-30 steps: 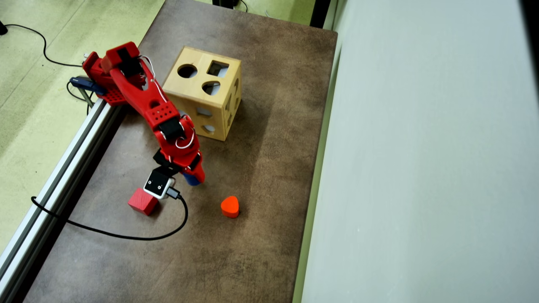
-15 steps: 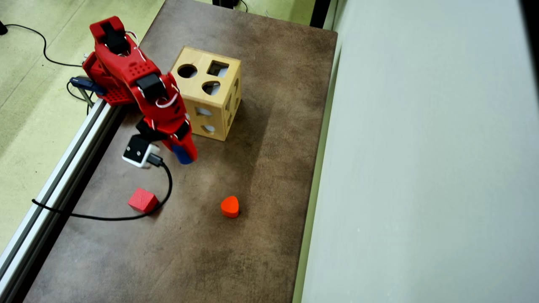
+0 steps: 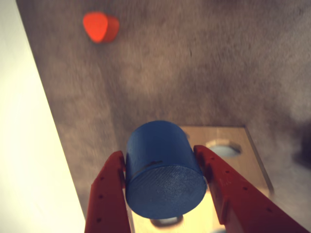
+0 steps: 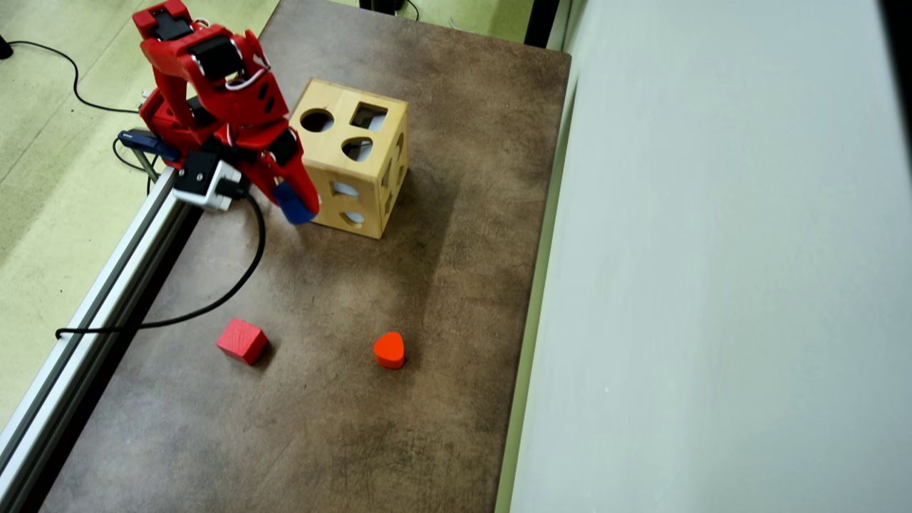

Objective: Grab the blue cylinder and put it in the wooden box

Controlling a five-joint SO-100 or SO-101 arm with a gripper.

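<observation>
In the overhead view a mottled brown bench [image 4: 399, 370] stands against a pale grey wall [image 4: 712, 285] on the right. An aluminium rail [image 4: 92, 306] runs along its left edge. Beyond lies yellow-green floor [image 4: 64, 185], crossed by a black cable [image 4: 71, 71].

Overhead looks down; wrist close above shared wooden box [image 4: 349, 160]

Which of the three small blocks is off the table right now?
The blue cylinder: it is clamped in the gripper beside the wooden box. The red cube and heart block lie on the table.
</observation>
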